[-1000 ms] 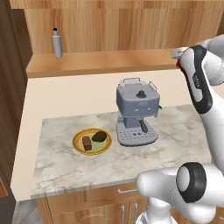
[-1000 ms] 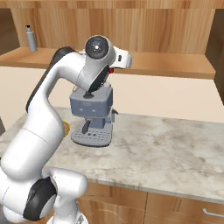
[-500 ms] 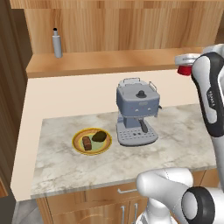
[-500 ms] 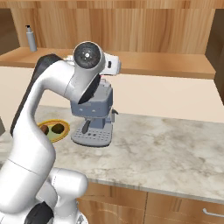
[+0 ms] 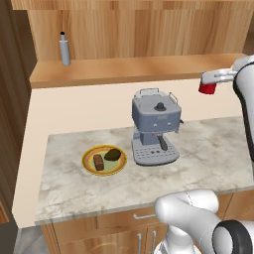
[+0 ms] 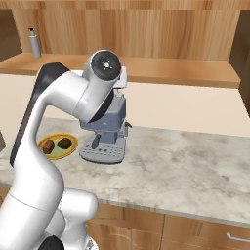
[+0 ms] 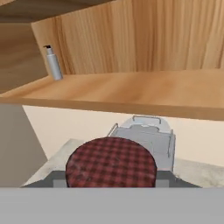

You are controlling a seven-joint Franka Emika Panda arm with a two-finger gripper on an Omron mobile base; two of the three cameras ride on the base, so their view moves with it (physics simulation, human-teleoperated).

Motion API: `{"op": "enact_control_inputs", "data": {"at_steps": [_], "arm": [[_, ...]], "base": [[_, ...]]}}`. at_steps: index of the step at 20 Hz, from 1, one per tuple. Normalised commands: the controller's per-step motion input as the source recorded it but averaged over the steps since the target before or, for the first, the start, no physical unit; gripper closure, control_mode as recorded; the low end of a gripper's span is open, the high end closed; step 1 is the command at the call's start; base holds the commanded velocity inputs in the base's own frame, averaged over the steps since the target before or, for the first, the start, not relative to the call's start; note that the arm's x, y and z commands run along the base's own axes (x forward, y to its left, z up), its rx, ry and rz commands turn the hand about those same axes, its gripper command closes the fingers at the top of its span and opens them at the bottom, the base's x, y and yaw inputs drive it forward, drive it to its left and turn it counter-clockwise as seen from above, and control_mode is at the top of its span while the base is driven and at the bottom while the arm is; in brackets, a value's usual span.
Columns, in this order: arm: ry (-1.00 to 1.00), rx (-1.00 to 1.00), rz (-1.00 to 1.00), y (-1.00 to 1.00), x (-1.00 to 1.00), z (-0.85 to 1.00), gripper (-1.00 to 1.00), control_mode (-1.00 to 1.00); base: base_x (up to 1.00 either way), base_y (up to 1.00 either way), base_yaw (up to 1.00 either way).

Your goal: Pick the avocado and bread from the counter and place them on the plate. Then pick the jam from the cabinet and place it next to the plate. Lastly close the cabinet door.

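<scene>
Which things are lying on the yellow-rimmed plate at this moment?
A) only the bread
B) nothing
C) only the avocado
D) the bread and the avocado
D: in the left base view the brown bread and the dark oval avocado both lie inside the plate, side by side to the left of the coffee machine.

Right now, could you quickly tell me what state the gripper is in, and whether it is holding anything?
Gripper: closed on the jam jar, red checked lid up, carried above the counter to the right of the coffee machine.
</scene>
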Motion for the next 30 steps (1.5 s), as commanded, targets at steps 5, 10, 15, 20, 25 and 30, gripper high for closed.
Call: {"op": "enact_control_inputs", "data": {"at_steps": [5, 10, 15, 20, 25, 30], "arm": [[0.08, -0.07, 0.23, 0.38, -0.08, -0.3, 1.0, -1.0], [0.0, -0.03, 0.2, 0.26, -0.11, -0.31, 1.0, -1.0], [-0.02, 0.0, 0.14, 0.07, -0.22, -0.33, 1.0, -1.0], [-0.02, 0.0, 0.06, 0.14, -0.07, -0.35, 1.0, -1.0], [-0.1, 0.0, 0.07, 0.19, -0.16, -0.34, 1.0, -1.0], [-0.09, 0.0, 0.08, 0.18, -0.11, -0.25, 1.0, -1.0]], "base": [[0.0, 0.0, 0.0], [0.0, 0.0, 0.0], [0.0, 0.0, 0.0], [0.0, 0.0, 0.0], [0.0, 0.0, 0.0], [0.0, 0.0, 0.0]]}}
